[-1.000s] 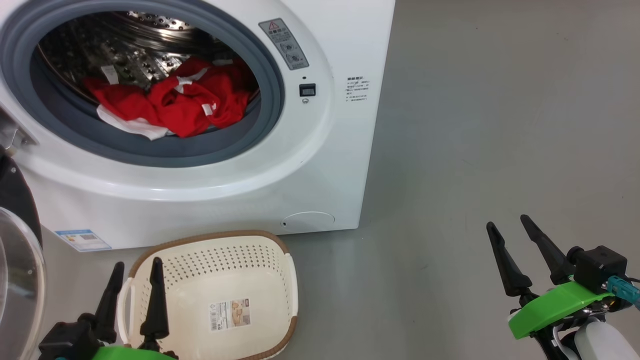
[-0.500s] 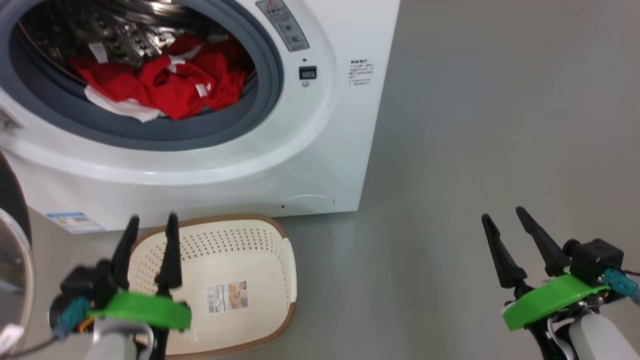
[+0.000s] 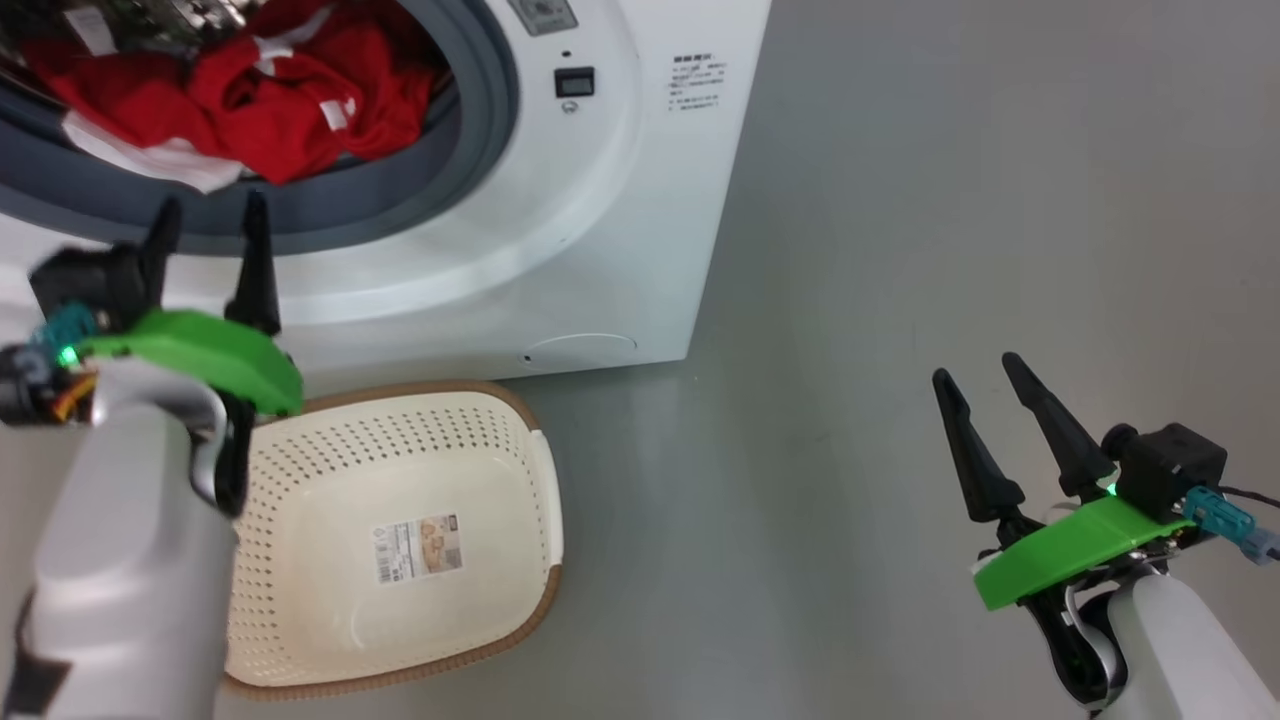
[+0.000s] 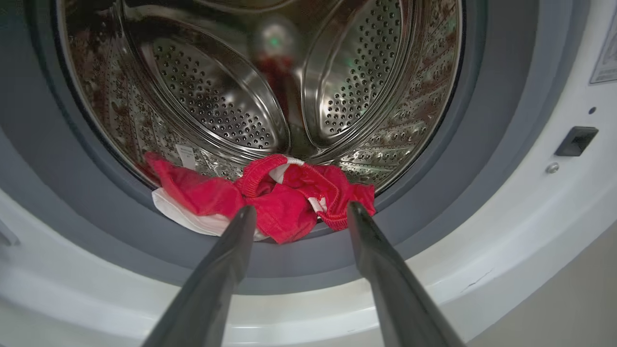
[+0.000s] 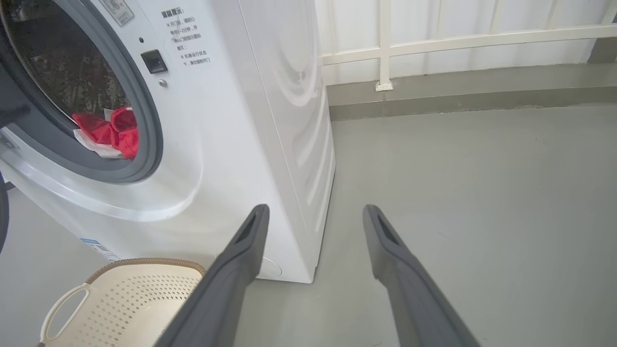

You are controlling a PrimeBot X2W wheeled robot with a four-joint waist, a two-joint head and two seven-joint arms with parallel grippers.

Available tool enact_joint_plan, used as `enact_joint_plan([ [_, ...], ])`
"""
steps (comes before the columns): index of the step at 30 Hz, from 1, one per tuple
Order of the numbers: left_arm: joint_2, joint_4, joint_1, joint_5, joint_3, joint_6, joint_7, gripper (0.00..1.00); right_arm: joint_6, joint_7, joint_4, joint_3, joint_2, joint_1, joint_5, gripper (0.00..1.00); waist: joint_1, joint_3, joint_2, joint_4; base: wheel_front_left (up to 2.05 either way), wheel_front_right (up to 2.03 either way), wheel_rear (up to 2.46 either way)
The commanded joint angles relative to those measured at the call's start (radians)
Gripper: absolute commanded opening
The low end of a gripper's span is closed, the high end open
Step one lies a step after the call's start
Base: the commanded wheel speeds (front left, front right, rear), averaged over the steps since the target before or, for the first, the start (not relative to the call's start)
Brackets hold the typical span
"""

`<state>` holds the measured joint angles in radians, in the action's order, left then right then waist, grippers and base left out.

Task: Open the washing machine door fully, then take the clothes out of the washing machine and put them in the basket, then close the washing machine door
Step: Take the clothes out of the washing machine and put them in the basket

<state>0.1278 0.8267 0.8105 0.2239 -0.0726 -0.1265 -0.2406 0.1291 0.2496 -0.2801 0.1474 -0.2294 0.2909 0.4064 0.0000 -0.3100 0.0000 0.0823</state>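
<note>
Red clothes (image 3: 270, 100) bunched at front lip inside washing machine (image 3: 620, 200). Left gripper (image 3: 213, 200) open, empty, just outside the opening. Right gripper (image 3: 974, 366) open over floor (image 3: 900, 200). Basket (image 3: 400, 450) below the opening.

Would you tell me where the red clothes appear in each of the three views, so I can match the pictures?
Head view: the clothes sit top left, inside the washing machine.
Left wrist view: clothes at the centre, on the opening's lower lip.
Right wrist view: clothes at the left, about mid-height.
Shared landmark: the small black square fitting on the machine's front, right of the opening.
</note>
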Motion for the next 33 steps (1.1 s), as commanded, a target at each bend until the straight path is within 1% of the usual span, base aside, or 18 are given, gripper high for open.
enact_joint_plan([
  [1, 0.048, 0.022, 0.065, -0.013, 0.015, 0.008, 0.005, 1.0, 0.002, 0.012, 0.024, 0.021, 0.003, 0.017, -0.009, 1.0, 0.0, -0.028, 0.0, 0.026, 0.0, 0.0, 0.0],
  [4, 0.064, 0.105, 0.158, -0.026, 0.002, 0.011, 0.025, 1.0, 0.002, 0.012, 0.026, 0.026, 0.014, 0.034, -0.009, 1.0, 0.0, -0.052, 0.0, 0.042, 0.0, 0.0, 0.0],
  [5, 0.064, 0.105, 0.158, -0.026, 0.002, 0.011, 0.025, 1.0, 0.002, 0.012, 0.026, 0.026, 0.014, 0.034, -0.009, 1.0, 0.0, -0.052, 0.0, 0.042, 0.0, 0.0, 0.0],
  [6, 0.071, 0.153, 0.219, -0.036, -0.01, 0.011, 0.036, 1.0, 0.002, 0.012, 0.028, 0.025, 0.021, 0.045, -0.008, 1.0, 0.0, -0.071, 0.0, 0.049, 0.0, 0.0, 0.0],
  [8, 0.08, 0.198, 0.278, -0.052, -0.029, 0.01, 0.048, 1.0, 0.002, 0.012, 0.032, 0.027, 0.028, 0.058, -0.008, 1.0, 0.0, -0.091, 0.0, 0.058, 0.0, 0.0, 0.0],
  [9, 0.08, 0.198, 0.278, -0.052, -0.029, 0.01, 0.048, 1.0, 0.002, 0.012, 0.032, 0.027, 0.028, 0.058, -0.008, 1.0, 0.0, -0.091, 0.0, 0.058, 0.0, 0.0, 0.0],
  [14, 0.102, 0.29, 0.399, -0.069, -0.048, 0.018, 0.059, 1.0, 0.002, 0.012, 0.036, 0.035, 0.048, 0.086, -0.007, 1.0, 0.0, -0.141, 0.0, 0.081, 0.0, 0.0, 0.0],
  [19, 0.133, 0.369, 0.478, -0.092, -0.072, 0.033, 0.068, 1.0, 0.002, 0.012, 0.036, 0.039, 0.066, 0.101, -0.005, 1.0, 0.0, -0.176, 0.0, 0.103, 0.0, 0.0, 0.0],
  [27, 0.189, 0.425, 0.554, -0.128, -0.112, 0.067, 0.075, 1.0, 0.002, 0.012, 0.045, 0.053, 0.083, 0.128, -0.003, 1.0, 0.0, -0.225, 0.0, 0.136, 0.0, 0.0, 0.0],
  [33, 0.218, 0.442, 0.585, -0.141, -0.131, 0.094, 0.069, 1.0, 0.002, 0.012, 0.048, 0.066, 0.092, 0.148, -0.003, 1.0, 0.0, -0.254, 0.0, 0.15, 0.0, 0.0, 0.0],
])
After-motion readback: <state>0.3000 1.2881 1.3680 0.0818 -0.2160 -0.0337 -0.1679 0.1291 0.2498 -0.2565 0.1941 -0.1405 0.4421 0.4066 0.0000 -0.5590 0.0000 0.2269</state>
